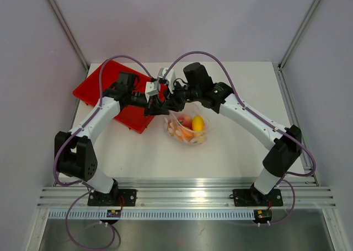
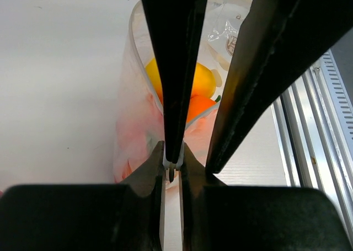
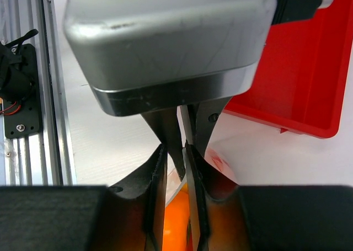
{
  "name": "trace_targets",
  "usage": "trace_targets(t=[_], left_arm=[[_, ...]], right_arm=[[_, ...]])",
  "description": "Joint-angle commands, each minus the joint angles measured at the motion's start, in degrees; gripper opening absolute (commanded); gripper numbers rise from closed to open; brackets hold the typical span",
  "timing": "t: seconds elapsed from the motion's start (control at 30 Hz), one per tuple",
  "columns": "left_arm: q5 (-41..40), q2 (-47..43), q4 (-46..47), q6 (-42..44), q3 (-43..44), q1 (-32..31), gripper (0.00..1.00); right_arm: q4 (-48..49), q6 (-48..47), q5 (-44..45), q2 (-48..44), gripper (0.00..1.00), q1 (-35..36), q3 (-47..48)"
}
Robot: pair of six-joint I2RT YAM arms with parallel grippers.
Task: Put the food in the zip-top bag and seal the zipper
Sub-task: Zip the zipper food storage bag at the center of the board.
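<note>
From above, the bag [image 1: 187,131] lies on the table [image 1: 248,151] just right of the tray [image 1: 105,83], with the food [image 1: 197,123] already inside. The left claw [image 1: 156,108] and right claw [image 1: 172,105] meet at its upper-left corner, nearly touching. The bag stretches away from both, toward the lower right, so neither arm is much nearer. In the left wrist view, the left claw [image 2: 172,165] is clamped on the near end of the zipper [image 2: 136,58]. From that pinch the mouth gapes open, and its two lips curve apart over the yellow and orange food [image 2: 201,83]. The strip's long axis runs straight away from the pinch. The right claw [image 2: 192,163] comes in from the far side, one finger tip right at the pinch and the other slightly off to the side. In the right wrist view, the right claw [image 3: 175,176] has its jaws close together around the left claw's tips [image 3: 182,151], with orange food [image 3: 176,212] showing below. Whether it actually grips the strip I cannot tell. The unsealed strip appears to lie wholly beyond the shared pinch. My judgement is that the right claw must run along that axis, away from the left claw, while the left one anchors the corner.
</note>
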Motion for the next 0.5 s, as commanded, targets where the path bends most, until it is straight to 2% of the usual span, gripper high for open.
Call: trace_targets(t=[0.0, 0.13, 0.47], left_arm=[[3.00, -2.84, 3.04, -0.04, 0.15, -0.27, 0.00], [2.65, -2.57, 3.40, -0.49, 0.24, -0.27, 0.00], [2.12, -2.57, 3.40, -0.40, 0.06, -0.27, 0.00]], right_arm=[[1.35, 0.11, 1.24, -0.02, 0.27, -0.07, -1.09], [1.62, 0.37, 1.59, -0.20, 0.31, -0.42, -1.79], [2.23, 0.98, 1.50, -1.69, 0.31, -1.30, -4.78]])
